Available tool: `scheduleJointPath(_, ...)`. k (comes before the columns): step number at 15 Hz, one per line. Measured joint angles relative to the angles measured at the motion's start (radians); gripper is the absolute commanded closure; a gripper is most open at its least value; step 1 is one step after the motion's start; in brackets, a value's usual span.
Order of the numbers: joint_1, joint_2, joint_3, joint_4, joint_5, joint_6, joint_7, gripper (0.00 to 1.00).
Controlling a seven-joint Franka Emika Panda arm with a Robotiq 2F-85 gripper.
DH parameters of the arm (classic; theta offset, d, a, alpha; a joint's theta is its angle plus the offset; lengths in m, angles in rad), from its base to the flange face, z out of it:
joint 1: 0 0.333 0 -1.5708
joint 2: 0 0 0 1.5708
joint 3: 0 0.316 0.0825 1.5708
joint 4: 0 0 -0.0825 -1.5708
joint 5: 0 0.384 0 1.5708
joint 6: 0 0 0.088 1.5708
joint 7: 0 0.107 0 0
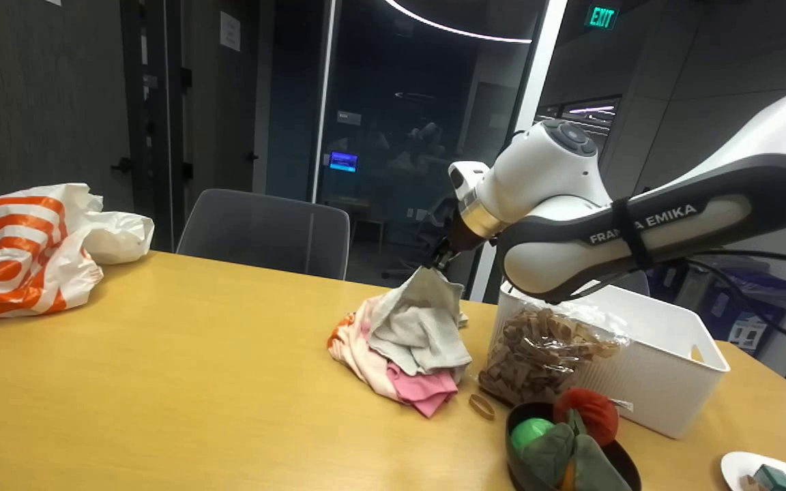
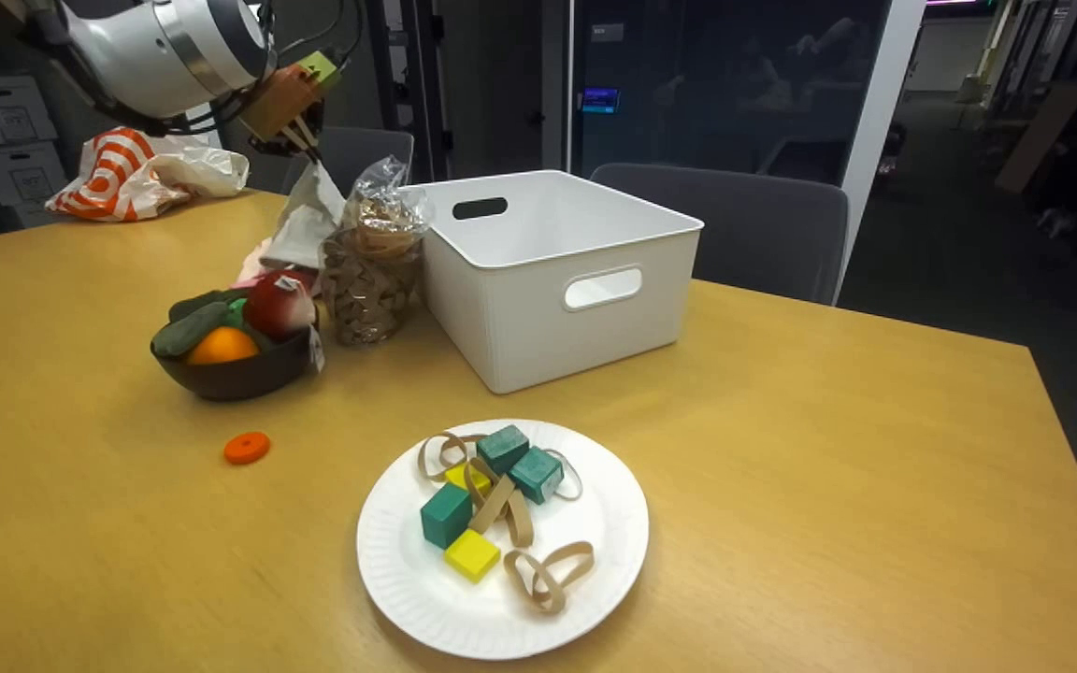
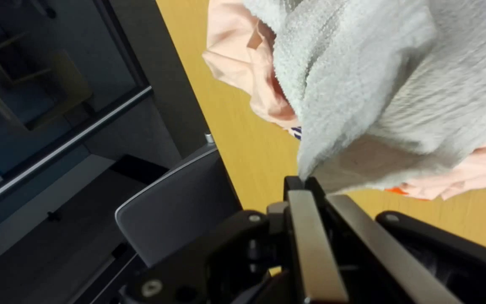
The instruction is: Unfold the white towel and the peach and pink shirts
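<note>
My gripper (image 3: 304, 182) is shut on a corner of the white towel (image 3: 365, 80), which looks pale grey. In an exterior view the towel (image 1: 417, 334) rises to a peak under the gripper (image 1: 432, 262), while its lower part rests on the garments. The peach shirt (image 1: 359, 354) lies bunched on the table, with orange print at its left edge. A fold of the pink shirt (image 1: 427, 390) pokes out in front, below the towel; most of it is hidden. Beside the towel in the wrist view, crumpled peach cloth (image 3: 236, 50) shows.
Right of the pile stand a clear bag of brown bands (image 1: 540, 348) and a white bin (image 1: 673, 372). A dark bowl (image 2: 235, 379) with toy produce sits close by. A loose band (image 1: 482, 406), a plate (image 2: 501, 631), an orange disc (image 2: 247, 448) and a ringed plastic bag (image 1: 21, 256) are on the table.
</note>
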State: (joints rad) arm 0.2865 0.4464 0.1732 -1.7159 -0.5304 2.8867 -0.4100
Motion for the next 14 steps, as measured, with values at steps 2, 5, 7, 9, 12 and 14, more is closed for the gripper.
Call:
scheduleJointPath(2,-0.024,-0.034,0.027,-0.019,0.055,0.013,-0.008,0.93)
scheduleJointPath(5,-0.127,-0.089,0.169,-0.073,0.232,0.029,-0.108,0.93)
scheduleJointPath(7,-0.233,-0.117,0.32,-0.109,0.403,0.028,-0.227,0.93)
scheduleJointPath(9,-0.33,-0.144,0.45,-0.132,0.548,0.025,-0.336,0.67)
scheduleJointPath(12,-0.399,-0.17,0.515,-0.157,0.608,0.014,-0.417,0.49)
scheduleJointPath(14,-0.392,-0.17,0.474,-0.19,0.527,0.008,-0.421,0.33)
